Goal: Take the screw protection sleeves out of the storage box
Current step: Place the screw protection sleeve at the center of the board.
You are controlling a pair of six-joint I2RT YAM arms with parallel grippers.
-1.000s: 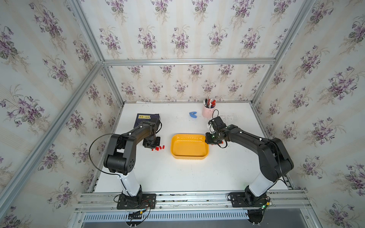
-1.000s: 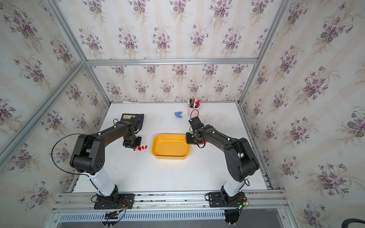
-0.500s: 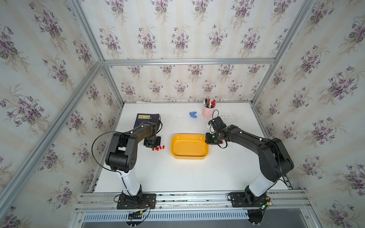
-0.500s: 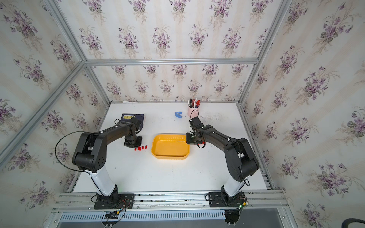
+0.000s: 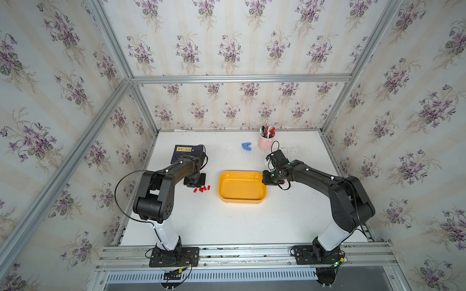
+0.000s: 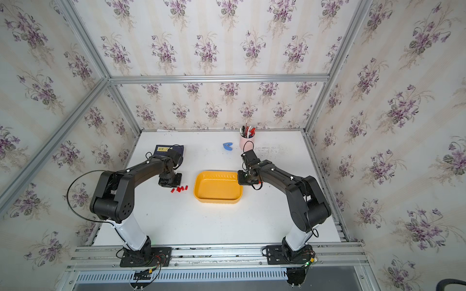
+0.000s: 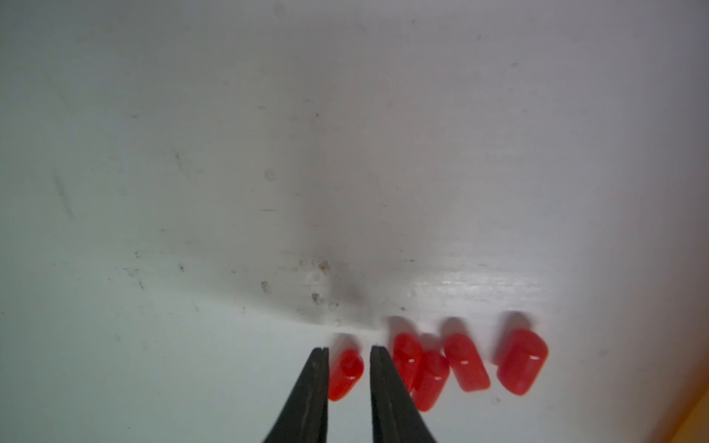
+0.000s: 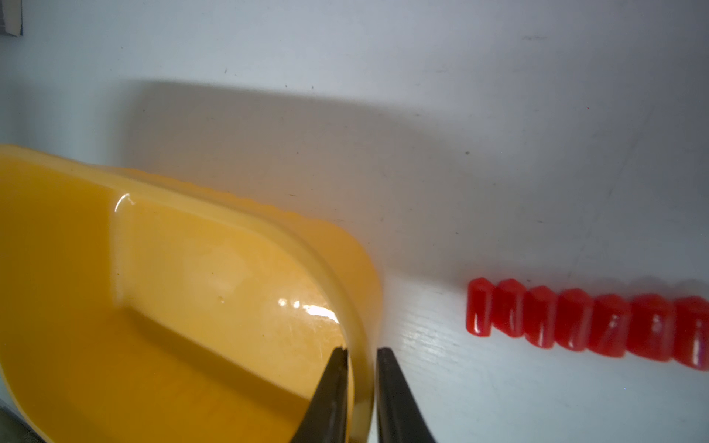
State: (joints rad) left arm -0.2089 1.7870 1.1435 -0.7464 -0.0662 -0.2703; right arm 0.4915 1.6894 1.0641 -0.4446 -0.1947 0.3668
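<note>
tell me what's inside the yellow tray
Nothing loose shows inside the yellow tray: its floor is bare in both top views. One finger of the right gripper dips in, pinching the rim. The corner under that gripper is hidden from above.

The widest free room is the bare white table (image 5: pixel 227 224) in the lower middle of the frame, between the two arm bases and below the storage box (image 5: pixel 242 201). The box fills the centre. The right gripper (image 8: pixel 362 354) straddles its right rim and bars that end. Just left of the box, the screw protection sleeves (image 5: pixel 201 189) lie under the left gripper (image 7: pixel 350 351), leaving only a narrow strip. Along the table's upper edge stand a pink cup (image 5: pixel 263 144), a small blue object (image 5: pixel 246 146) and a dark flat box (image 5: pixel 182 152), with open table between the last two.
</note>
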